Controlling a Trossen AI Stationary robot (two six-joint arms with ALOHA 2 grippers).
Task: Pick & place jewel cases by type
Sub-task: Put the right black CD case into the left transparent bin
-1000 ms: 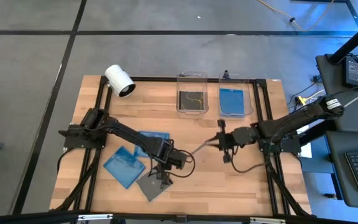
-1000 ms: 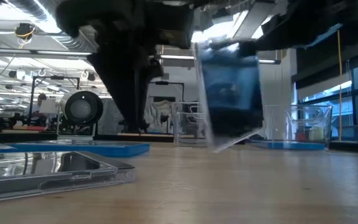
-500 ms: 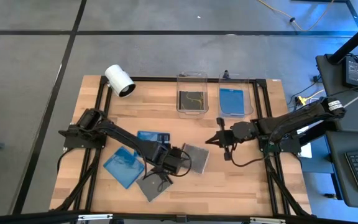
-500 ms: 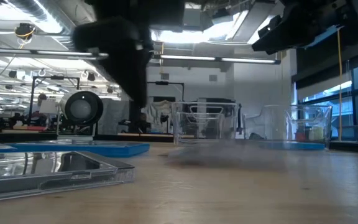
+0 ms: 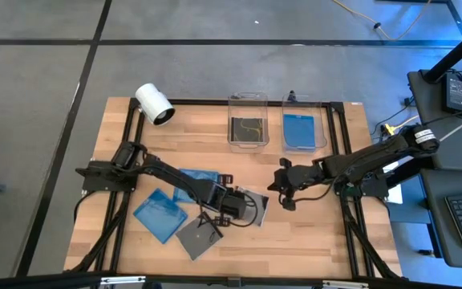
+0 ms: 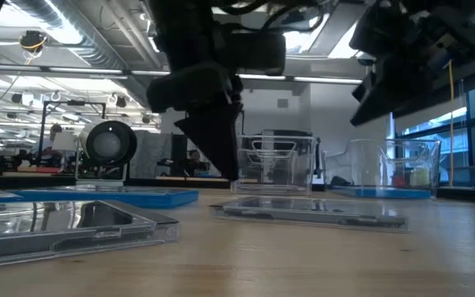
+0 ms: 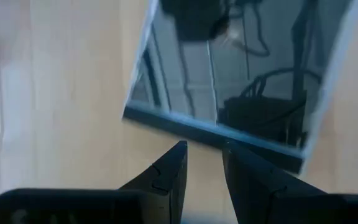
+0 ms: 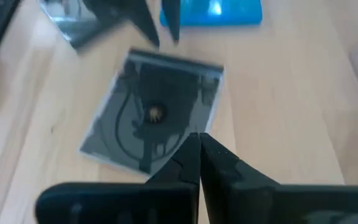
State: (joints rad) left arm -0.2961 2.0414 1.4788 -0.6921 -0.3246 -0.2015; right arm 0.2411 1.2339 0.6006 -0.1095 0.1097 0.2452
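Left jaws (image 7: pixel 202 163), slightly parted beside the grey case (image 5: pixel 253 205), should straddle its edge squarely; right jaws (image 8: pixel 199 144) closed

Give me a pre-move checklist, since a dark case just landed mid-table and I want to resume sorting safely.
1. Dark jewel case lies flat on the table: ok.
2. Left gripper at that case's edge, fingers slightly apart, holding nothing: ok.
3. Right gripper shut and empty, clear of the case: ok.
4. Dark-case bin has room: ok, one dark case visible inside.
5. Blue-case bin holds a blue case: ok.
6. Whether the left fingers already touch the case: cannot tell.
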